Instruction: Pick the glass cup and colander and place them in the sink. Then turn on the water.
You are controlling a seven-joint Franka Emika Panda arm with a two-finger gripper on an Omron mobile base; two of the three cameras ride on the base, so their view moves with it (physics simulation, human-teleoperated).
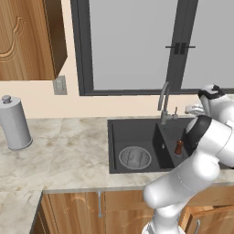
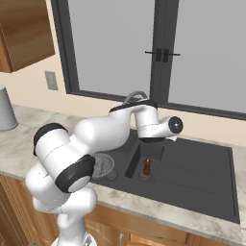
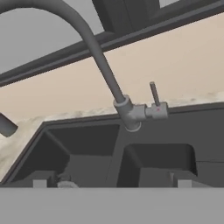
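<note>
Colander point(image 1: 135, 158) sits in the left basin of the sink point(image 1: 137, 130), near the front wall; glass cup can't be made out for sure, so I can't say it's in yet. No water stream at the spout, so judged step in hand: turning the faucet point(image 1: 163, 103) on. In hand view the faucet lever point(image 3: 154, 94) stands as a thin upright stick on the right of the faucet base point(image 3: 131, 113), close ahead and about centre frame. Gripper point(image 3: 111, 183) sits at the bottom edge w/ fingers spread wide, nothing between them. To do it well: come in level w/ the lever's upper part, put one finger against its side and push, not squeeze; keep clear of the curved neck just left of it, which is the main thing in the way. A small brown pepper-mill-like item point(image 1: 179, 147) stands in the sink by the basin divider, below the arm, so avoid dropping low. Grey canister point(image 1: 13, 122) w/ knobbed lid is far left on the marble counter point(image 1: 68, 151), well apart. Window point(image 1: 137, 45) behind faucet limits overshoot room.
</note>
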